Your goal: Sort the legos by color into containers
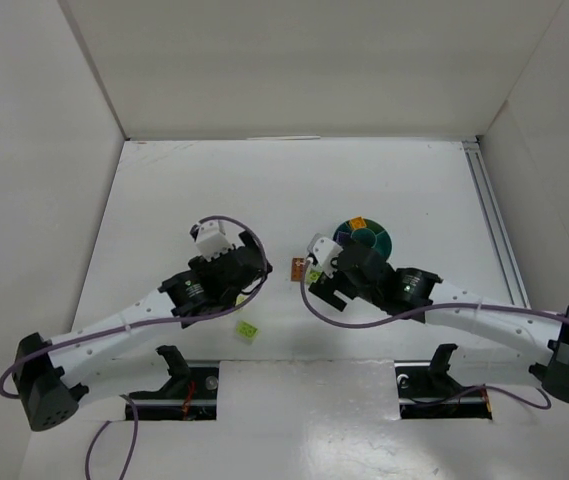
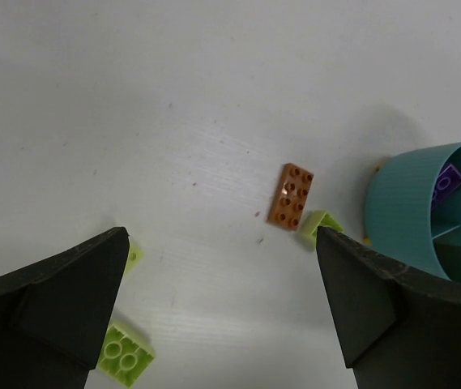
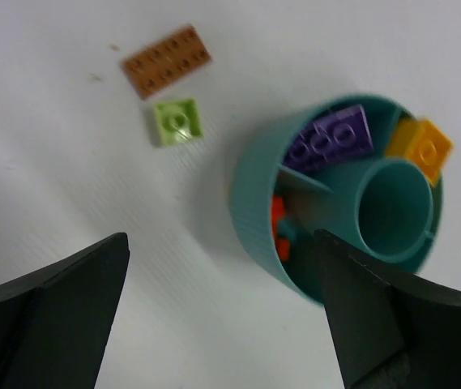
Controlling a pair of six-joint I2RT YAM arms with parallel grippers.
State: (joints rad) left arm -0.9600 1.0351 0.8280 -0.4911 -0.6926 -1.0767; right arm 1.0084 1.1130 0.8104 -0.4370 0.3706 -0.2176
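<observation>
White desk [image 1: 264, 190] boxed in by white walls. From above, the teal bowl [image 1: 369, 237] sits by the right arm's wrist, with a brown brick [image 1: 295, 271] left of it and a stray lime brick [image 1: 248, 329] well apart

Left wrist camera: the left end effector [image 2: 222, 243] gapes wide, holding nothing; another lime piece [image 2: 319, 225] lies near the bowl

Right wrist camera: the right end effector [image 3: 220, 239] is spread wide and empty beside the bowl; a purple brick [image 3: 331, 139], a yellow brick [image 3: 420, 147] and orange bits [image 3: 279, 223] sit in separate compartments

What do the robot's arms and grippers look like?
The left arm and right arm are white with black joints and bases. A purple cable loops along each. Their fingers are dark wedges.
</observation>
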